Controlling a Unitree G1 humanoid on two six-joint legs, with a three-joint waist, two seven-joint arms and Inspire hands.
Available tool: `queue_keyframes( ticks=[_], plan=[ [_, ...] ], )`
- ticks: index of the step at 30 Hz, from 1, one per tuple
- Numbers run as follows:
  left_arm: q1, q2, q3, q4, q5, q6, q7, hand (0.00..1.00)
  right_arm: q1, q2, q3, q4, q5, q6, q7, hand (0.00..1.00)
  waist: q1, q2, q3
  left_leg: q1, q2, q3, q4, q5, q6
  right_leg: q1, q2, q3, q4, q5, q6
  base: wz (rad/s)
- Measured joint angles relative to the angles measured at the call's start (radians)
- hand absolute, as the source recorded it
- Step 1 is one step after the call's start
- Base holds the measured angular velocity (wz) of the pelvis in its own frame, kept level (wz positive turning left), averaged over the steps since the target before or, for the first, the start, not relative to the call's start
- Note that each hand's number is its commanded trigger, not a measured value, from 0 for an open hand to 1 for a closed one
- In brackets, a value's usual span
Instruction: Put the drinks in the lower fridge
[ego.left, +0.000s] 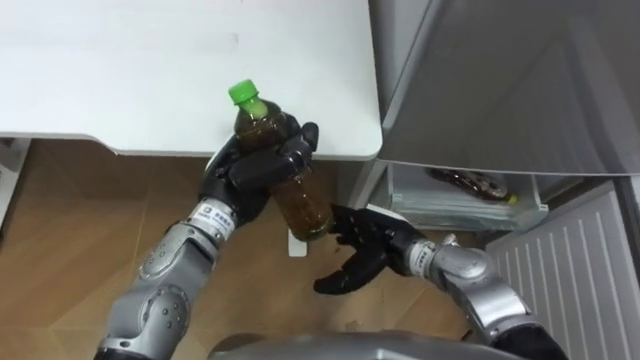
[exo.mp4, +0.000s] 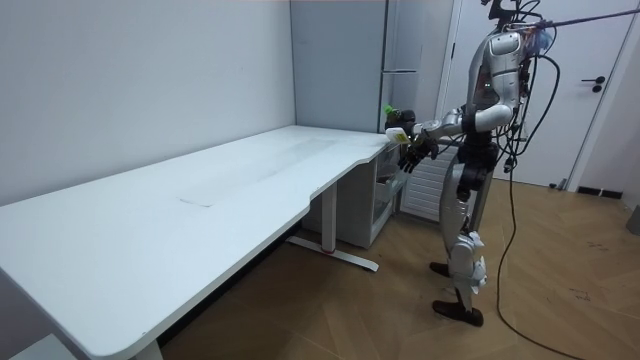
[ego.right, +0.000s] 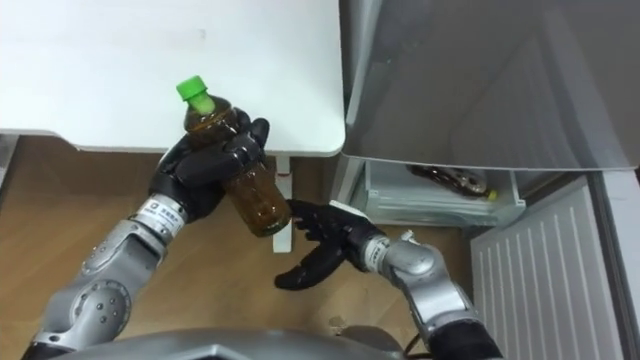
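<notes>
A brown tea bottle (ego.left: 290, 170) with a green cap (ego.left: 243, 93) is held in the air off the near corner of the white table (ego.left: 150, 60). My left hand (ego.left: 262, 160) is shut on its middle, and the bottle leans with its cap up and away. Just below the bottle's base, my right hand (ego.left: 362, 250) is open with spread fingers, not touching it. The lower fridge compartment (ego.left: 470, 195) stands open on the right, with another bottle (ego.left: 472, 186) lying on its shelf. In the room view I stand at the table's end, facing the fridge (exo.mp4: 400, 90).
The grey upper fridge door (ego.left: 520, 70) overhangs the open lower compartment. The white ribbed lower door (ego.left: 570, 270) swings out at the right. Wooden floor (ego.left: 70, 230) lies below the table edge, and a white table leg foot (ego.left: 296, 243) shows under the bottle.
</notes>
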Motion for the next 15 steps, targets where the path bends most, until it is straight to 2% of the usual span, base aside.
queue_keyframes(
  ticks=[3,9,15],
  plan=[
    [0.006,0.006,-0.028,0.002,0.043,0.0,0.0,1.0,0.005,-0.001,0.003,-0.018,0.037,0.0,0.039,0.0,0.013,0.001,0.0009,0.002,0.0,-0.003,0.0,0.0,0.0,0.004,0.0,-0.001,0.0,0.0,0.0,0.01],
    [0.013,0.023,-0.077,0.004,0.149,0.0,0.0,1.0,0.006,-0.01,0.008,-0.052,0.071,0.0,0.091,0.0,0.014,0.008,0.0088,0.001,-0.001,-0.006,-0.007,0.0,0.0,0.001,0.0,-0.003,0.007,0.0,0.0,0.01],
    [0.013,0.037,-0.105,0.003,0.221,0.0,-0.031,1.0,0.008,-0.039,0.05,-0.073,0.156,0.011,0.114,0.0,0.015,0.006,0.0079,0.001,-0.001,-0.005,-0.007,0.0,0.0,-0.002,0.0,-0.002,0.013,0.0,-0.001,0.0]
  ],
)
